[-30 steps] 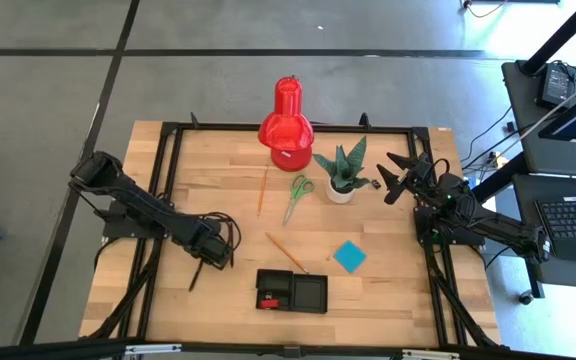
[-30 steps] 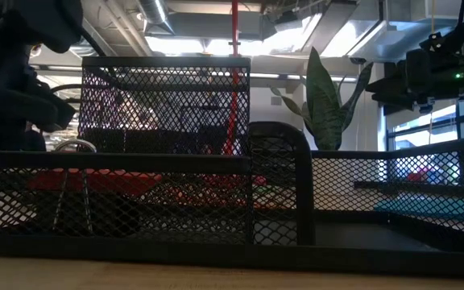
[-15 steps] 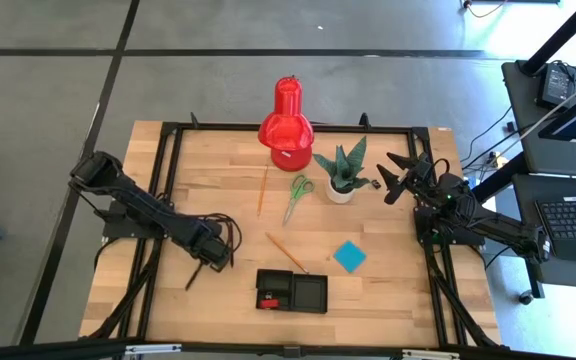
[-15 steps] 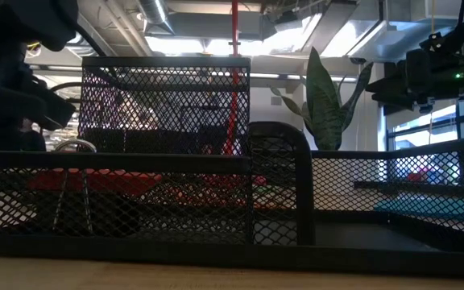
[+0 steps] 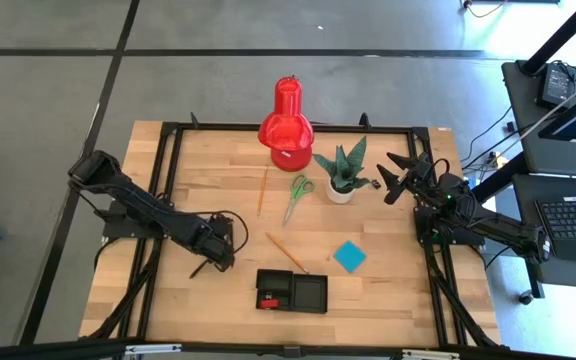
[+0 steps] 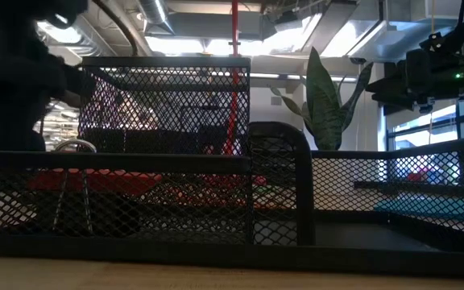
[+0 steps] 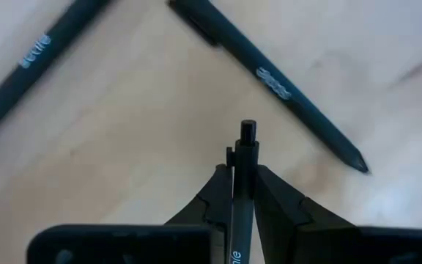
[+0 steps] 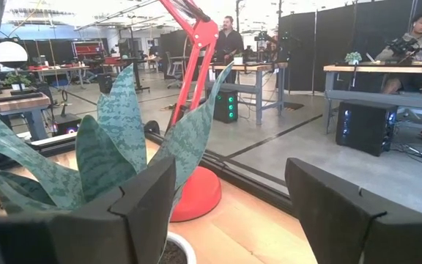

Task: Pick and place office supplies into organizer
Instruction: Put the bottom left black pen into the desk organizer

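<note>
The left gripper's [image 7: 244, 192] two dark fingers [image 7: 212, 196] are pressed together on a slim black pen [image 7: 243, 170], whose clicker end pokes up between the tips; two more black pens [image 7: 269, 79] lie loose on the pale wooden table [image 5: 218, 190] just beyond it. In the high view this gripper sits low at the table's left front, well left of the low black mesh organizer [image 5: 292, 291]. The step looks like a pickup, and doing it well probably means confirming the pinch is square and firm before rising straight up, so the thin barrel does not swivel, then carrying it lengthwise over a compartment. Thin orange pencils [image 5: 285, 252], green-handled scissors [image 5: 297, 196] and a blue square note pad [image 5: 349, 256] wait further out. The right gripper [image 5: 395, 175] hangs with fingers wide apart beside the white-potted green plant [image 5: 343, 171].
</note>
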Controlling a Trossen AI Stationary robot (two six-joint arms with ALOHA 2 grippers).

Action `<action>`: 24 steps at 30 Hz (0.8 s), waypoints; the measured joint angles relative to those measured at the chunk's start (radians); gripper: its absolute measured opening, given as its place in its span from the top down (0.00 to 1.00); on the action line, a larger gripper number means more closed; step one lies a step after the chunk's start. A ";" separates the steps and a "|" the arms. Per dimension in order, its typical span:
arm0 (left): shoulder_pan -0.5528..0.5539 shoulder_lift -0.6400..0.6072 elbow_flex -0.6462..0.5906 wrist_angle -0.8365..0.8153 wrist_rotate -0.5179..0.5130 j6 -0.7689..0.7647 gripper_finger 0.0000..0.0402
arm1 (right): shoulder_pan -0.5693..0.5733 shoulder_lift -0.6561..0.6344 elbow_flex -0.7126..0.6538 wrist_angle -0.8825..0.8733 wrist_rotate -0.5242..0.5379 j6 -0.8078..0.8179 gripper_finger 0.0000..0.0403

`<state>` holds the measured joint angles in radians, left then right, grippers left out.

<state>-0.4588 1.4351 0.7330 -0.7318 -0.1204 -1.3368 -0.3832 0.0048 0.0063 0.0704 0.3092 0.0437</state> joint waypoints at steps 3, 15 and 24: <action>-0.001 -0.034 0.014 -0.011 -0.038 0.015 0.92 | 0.000 0.000 0.000 0.000 0.000 0.000 0.35; -0.005 -0.201 0.075 0.281 -0.438 0.336 0.92 | 0.000 0.000 0.000 0.000 0.000 0.000 0.35; -0.005 -0.198 0.076 0.797 -0.466 0.801 0.91 | 0.000 0.000 0.000 0.000 0.000 0.000 0.35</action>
<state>-0.4640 1.2371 0.8086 0.0650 -0.5865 -0.5362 -0.3828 0.0047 0.0066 0.0704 0.3092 0.0441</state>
